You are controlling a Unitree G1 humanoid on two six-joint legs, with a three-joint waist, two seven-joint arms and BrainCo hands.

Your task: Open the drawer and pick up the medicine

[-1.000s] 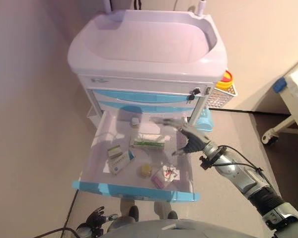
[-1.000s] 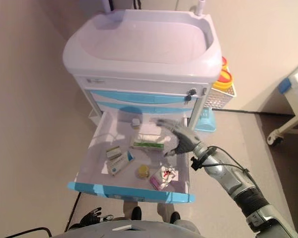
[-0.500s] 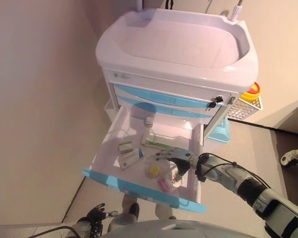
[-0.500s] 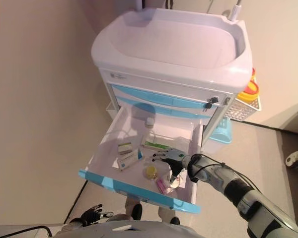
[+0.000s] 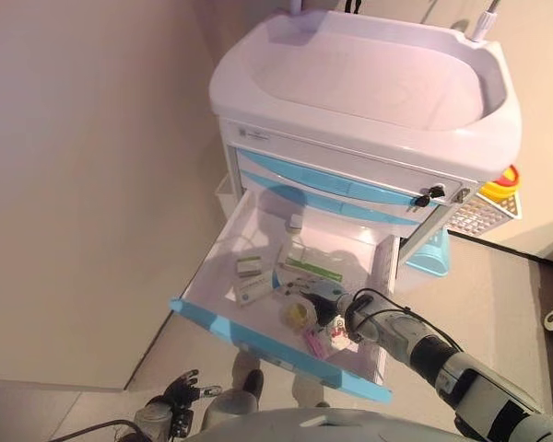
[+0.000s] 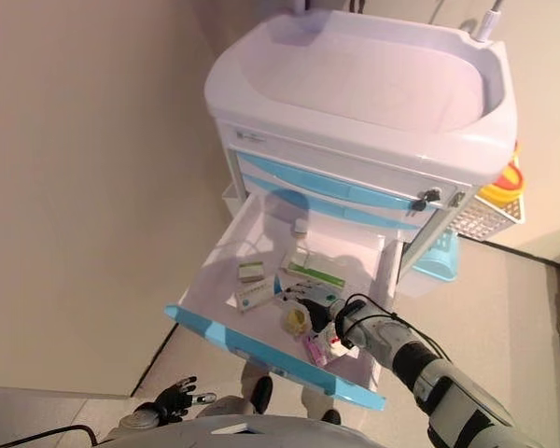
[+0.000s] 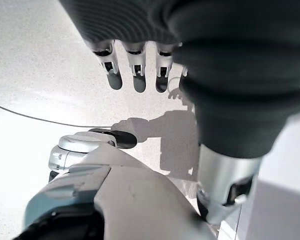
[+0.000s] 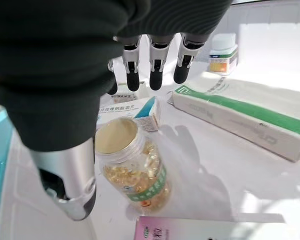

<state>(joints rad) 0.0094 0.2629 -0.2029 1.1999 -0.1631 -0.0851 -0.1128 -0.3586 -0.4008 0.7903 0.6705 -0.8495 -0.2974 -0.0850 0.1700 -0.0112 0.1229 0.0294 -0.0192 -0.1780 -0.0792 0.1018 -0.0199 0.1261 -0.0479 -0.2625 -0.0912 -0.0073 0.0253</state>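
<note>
The cart's lower drawer (image 5: 258,339) stands pulled out, with a light blue front. In it lie a jar of yellow capsules (image 8: 132,167), a long green and white box (image 8: 240,120), a blue and white box (image 8: 135,111), a small white bottle (image 8: 224,54) and a pink box (image 8: 205,227). My right hand (image 5: 326,300) is inside the drawer, open, its fingers (image 8: 157,65) straight just above the jar and its thumb (image 8: 70,195) beside it, holding nothing. My left hand (image 7: 135,65) hangs open low at my side above the floor.
The white cart has a basin top (image 5: 369,74) and two closed blue drawers with a key lock (image 5: 433,196). A wire basket (image 5: 484,210) with a yellow container hangs on its right side, above a blue bin (image 5: 429,255). A wall stands close on the left.
The camera has shifted. My right hand has moved from the drawer's right side down into the drawer, over the jar of yellow capsules. The left hand has stayed put.
</note>
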